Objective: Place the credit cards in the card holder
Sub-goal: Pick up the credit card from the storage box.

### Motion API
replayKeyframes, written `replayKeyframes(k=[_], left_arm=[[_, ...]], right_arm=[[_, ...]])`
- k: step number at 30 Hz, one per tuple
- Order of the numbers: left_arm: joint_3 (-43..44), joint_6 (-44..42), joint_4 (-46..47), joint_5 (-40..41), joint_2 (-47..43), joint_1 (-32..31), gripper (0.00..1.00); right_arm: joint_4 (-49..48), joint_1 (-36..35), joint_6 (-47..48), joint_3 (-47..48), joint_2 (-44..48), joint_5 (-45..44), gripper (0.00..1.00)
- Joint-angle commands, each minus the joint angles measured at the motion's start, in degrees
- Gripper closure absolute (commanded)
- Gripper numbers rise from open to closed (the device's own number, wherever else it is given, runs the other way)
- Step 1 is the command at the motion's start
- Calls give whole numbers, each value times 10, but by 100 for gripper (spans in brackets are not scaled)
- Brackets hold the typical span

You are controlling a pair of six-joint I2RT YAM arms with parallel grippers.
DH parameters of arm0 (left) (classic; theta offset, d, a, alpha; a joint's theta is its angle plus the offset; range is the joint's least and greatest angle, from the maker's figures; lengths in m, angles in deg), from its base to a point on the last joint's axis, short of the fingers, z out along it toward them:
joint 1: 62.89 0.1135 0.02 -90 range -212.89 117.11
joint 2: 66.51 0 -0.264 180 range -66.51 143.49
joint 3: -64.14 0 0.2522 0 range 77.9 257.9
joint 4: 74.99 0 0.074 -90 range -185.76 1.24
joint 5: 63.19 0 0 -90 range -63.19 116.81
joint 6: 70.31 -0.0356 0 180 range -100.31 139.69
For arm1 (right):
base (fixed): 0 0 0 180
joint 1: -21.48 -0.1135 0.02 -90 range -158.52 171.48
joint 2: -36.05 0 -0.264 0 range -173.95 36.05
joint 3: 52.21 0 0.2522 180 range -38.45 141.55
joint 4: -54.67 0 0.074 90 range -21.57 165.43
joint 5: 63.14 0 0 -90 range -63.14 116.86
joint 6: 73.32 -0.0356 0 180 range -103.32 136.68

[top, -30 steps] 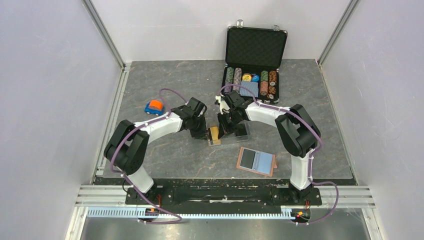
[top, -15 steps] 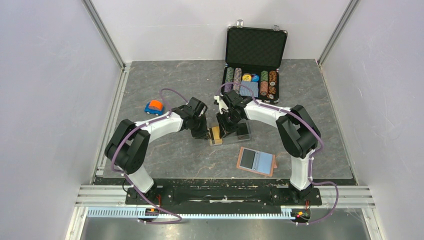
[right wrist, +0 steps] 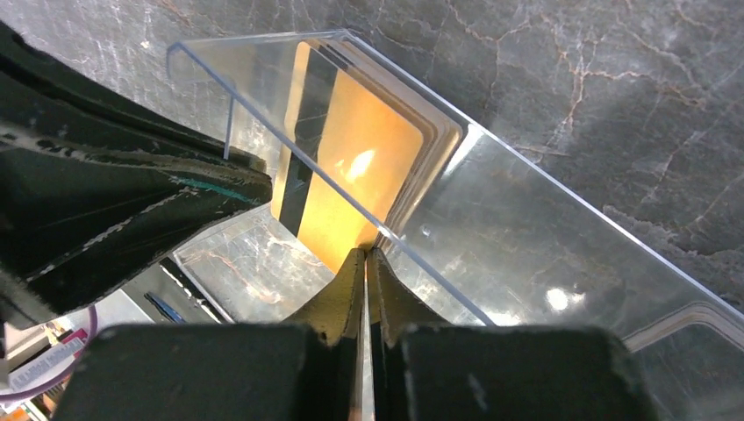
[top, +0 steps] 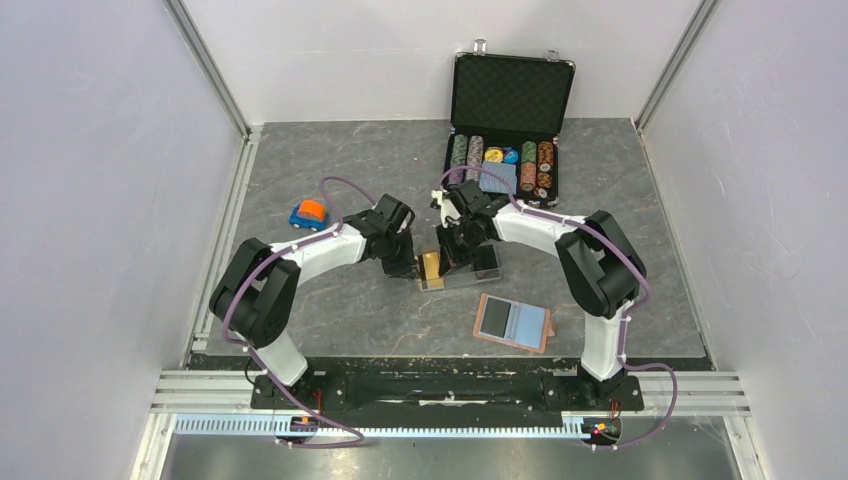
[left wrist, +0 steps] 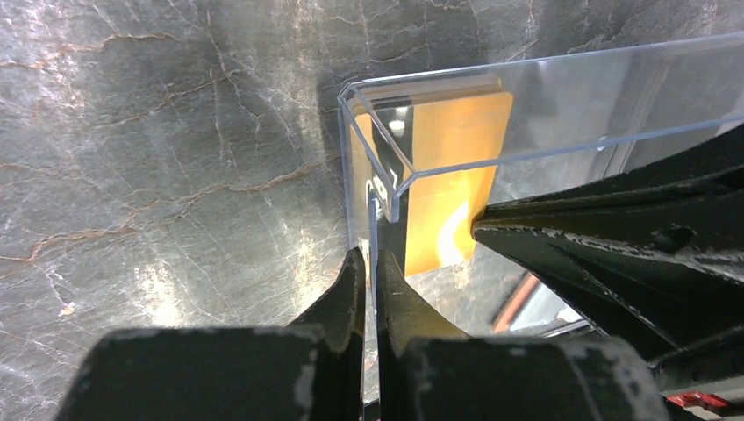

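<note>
Hardly a shift this last second! The left fingers (left wrist: 358,267) and right fingers (right wrist: 358,267) stay pressed together, the right at the edge of the gold cards and the left pinching a wall of the one clear box (left wrist: 544,96), which has barely budged. One stack of gold credit cards (left wrist: 447,175) sits inside, too tight to count, so none are out yet. One card holder (top: 513,322) lies open on the tabletop (top: 330,160), well apart.

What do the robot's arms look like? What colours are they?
Both the left arm and right arm have white tube sections with chunky black joints. A thin purple cable runs along each. The fingers are black, pointy wedges with scuffed, worn edges.
</note>
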State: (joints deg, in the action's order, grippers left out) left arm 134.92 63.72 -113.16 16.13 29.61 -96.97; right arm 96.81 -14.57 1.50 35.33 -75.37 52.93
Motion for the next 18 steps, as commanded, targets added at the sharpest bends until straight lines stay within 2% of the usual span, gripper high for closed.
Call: replayKeyframes(k=[1, 12, 14, 18], left_arm=[[6, -15, 13, -26, 19, -5, 98], [8, -3, -4, 13, -4, -5, 98], [11, -3, -4, 9, -2, -5, 98], [9, -1, -4, 12, -6, -5, 98]], right_arm=[[-43, -6, -22, -22, 44, 36, 100], [-91, -7, -35, -83, 80, 34, 98], [-103, -7, -40, -91, 74, 40, 94], [-105, -7, -36, -92, 66, 30, 78]])
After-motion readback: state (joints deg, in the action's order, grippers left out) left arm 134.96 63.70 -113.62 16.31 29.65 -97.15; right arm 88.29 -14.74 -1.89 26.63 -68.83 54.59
